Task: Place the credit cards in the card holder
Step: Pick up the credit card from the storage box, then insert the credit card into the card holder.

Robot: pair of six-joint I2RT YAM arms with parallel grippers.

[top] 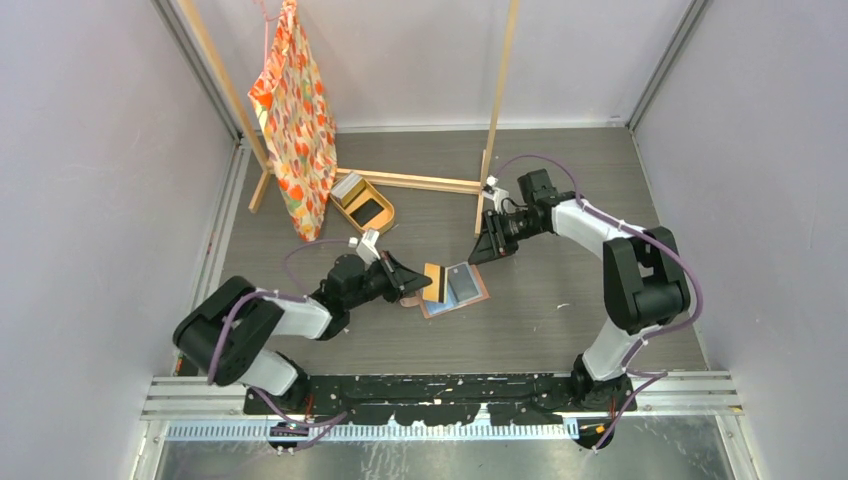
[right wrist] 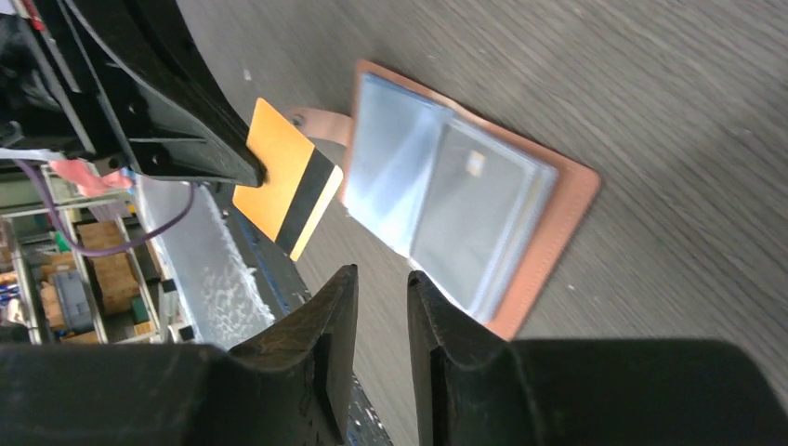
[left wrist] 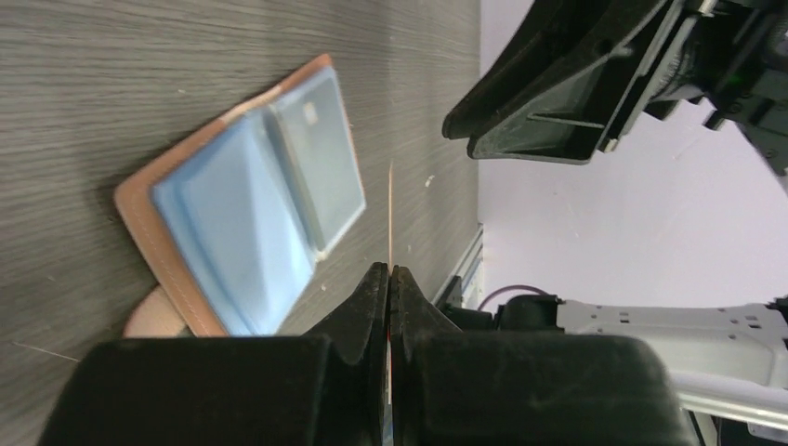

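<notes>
Grey wooden table (top: 560, 200): the card holder (top: 462, 290) lies open, one grey card (left wrist: 316, 158) already inside.
Left gripper (left wrist: 388, 274) pinches an orange card (right wrist: 283, 190), not yet inserted; right gripper (right wrist: 381, 279) narrow, empty.

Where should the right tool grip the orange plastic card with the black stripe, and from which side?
I would pinch the orange plastic card at its black-striped edge, coming from the side of the salmon-brown leather card holder. The left tool clamps the opposite edge, so the striped edge is free.
</notes>
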